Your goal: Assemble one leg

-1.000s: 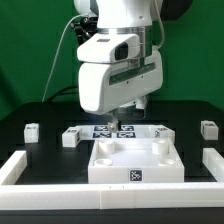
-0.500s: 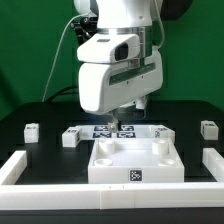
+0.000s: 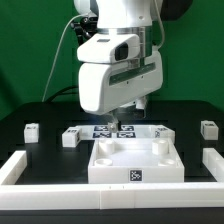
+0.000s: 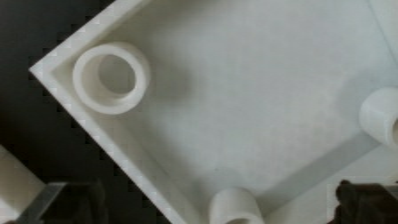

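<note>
The white square tabletop (image 3: 135, 162) lies at the front middle with its round corner sockets facing up. My gripper (image 3: 128, 110) hangs just above its far edge, open and empty. Three small white legs stand on the black table: one at the exterior view's far left (image 3: 31, 130), one next to the tabletop's left far corner (image 3: 70, 138) and one at the far right (image 3: 208, 128). In the wrist view the tabletop (image 4: 249, 110) fills the picture, with a ring socket (image 4: 111, 78). A second socket (image 4: 240, 205) lies below and between my dark fingertips (image 4: 370, 200). No leg shows clearly there.
The marker board (image 3: 113, 130) lies behind the tabletop, under my gripper. A low white wall (image 3: 20, 168) borders the work area on the left, right and front. Another small white piece (image 3: 162, 131) sits right of the marker board.
</note>
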Tool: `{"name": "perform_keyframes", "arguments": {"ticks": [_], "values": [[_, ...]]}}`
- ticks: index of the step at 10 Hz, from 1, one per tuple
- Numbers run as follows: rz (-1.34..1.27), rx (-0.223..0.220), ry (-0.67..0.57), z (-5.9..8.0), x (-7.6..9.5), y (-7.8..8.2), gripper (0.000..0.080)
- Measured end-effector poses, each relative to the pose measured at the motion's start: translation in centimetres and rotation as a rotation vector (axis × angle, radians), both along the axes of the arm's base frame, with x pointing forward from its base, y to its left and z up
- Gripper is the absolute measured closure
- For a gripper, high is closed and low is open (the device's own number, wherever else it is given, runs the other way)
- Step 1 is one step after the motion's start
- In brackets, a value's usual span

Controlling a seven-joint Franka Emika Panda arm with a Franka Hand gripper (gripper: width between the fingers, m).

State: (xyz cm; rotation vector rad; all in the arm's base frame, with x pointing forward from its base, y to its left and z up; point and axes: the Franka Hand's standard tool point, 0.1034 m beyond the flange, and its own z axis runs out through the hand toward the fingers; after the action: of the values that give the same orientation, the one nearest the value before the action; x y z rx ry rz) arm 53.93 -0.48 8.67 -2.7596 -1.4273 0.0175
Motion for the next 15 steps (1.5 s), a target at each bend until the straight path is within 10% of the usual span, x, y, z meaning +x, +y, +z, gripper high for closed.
{"name": "perform_keyframes", "arguments": {"ticks": [15], "values": [[0.471, -0.029, -0.032, -3.9, -4.5, 1.3, 0.015]]}}
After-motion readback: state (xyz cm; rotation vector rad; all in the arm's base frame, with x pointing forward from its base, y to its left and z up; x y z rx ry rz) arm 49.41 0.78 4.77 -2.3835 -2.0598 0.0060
